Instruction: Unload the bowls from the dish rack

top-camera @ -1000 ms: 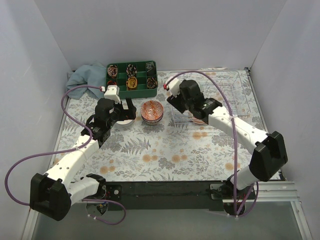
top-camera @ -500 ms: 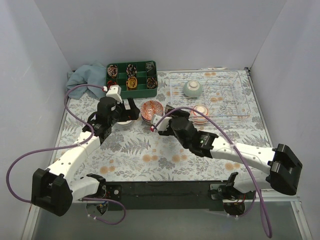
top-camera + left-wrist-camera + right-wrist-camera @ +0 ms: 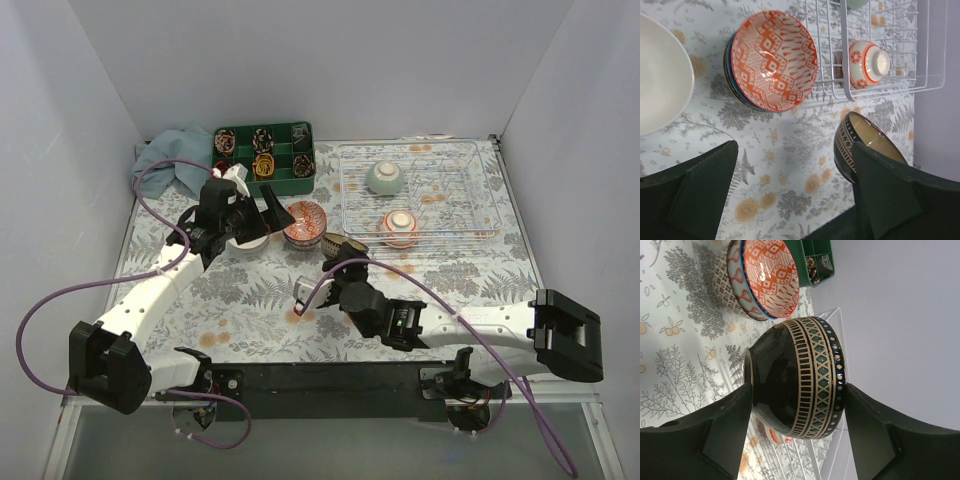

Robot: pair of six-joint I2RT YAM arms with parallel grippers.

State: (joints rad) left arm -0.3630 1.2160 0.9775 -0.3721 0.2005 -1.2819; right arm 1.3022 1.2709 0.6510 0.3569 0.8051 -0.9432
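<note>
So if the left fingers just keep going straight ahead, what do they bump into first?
Most likely the orange patterned bowl, just ahead of the open left fingers. Depth is unclear, so they might touch the table first. The black bowl is off to the side.

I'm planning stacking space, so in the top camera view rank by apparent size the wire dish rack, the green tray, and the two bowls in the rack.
Largest: dish rack.
Then green tray.
Last, tied: pale green bowl and red-and-white bowl, which look about alike, so I won't rank them.
</note>
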